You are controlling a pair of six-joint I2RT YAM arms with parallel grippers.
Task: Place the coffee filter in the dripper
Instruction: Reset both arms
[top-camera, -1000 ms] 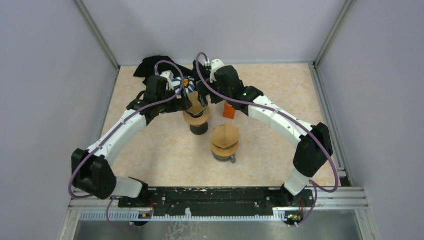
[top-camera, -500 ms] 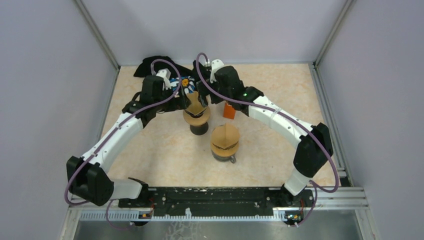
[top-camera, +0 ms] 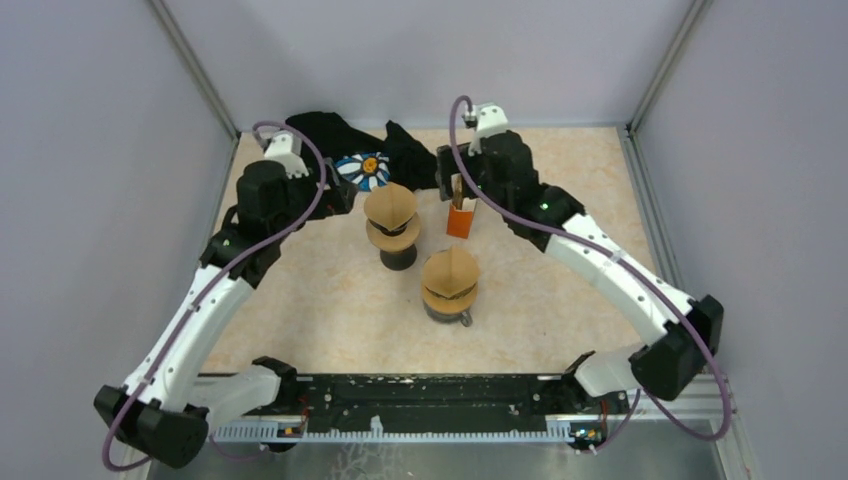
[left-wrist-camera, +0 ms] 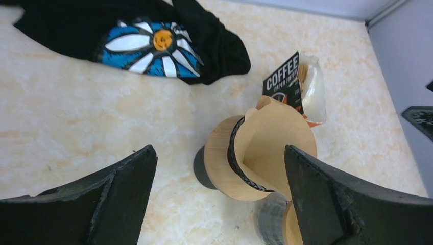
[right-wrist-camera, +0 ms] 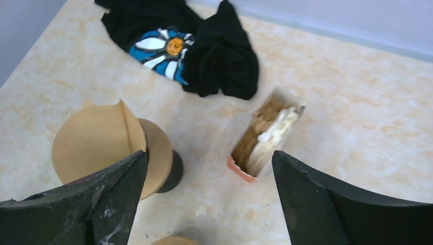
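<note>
A brown paper coffee filter (top-camera: 391,203) sits open in the far wooden dripper (top-camera: 392,236) on its black base. It also shows in the left wrist view (left-wrist-camera: 275,140) and the right wrist view (right-wrist-camera: 92,140). My left gripper (top-camera: 338,198) is open and empty to the left of that dripper, apart from it; its jaws (left-wrist-camera: 219,196) stand wide. My right gripper (top-camera: 447,180) is open and empty, behind and to the right of the dripper, over the filter box; its jaws (right-wrist-camera: 209,204) stand wide.
An orange coffee filter box (top-camera: 459,217) stands right of the far dripper. A second dripper with a filter (top-camera: 449,285) stands nearer the front. A black cloth with a blue daisy print (top-camera: 362,166) lies at the back. Side walls close the table in.
Both grippers have let go and drawn away from the far dripper, the left one to the left, the right one back and right. The filter stays in the dripper.
</note>
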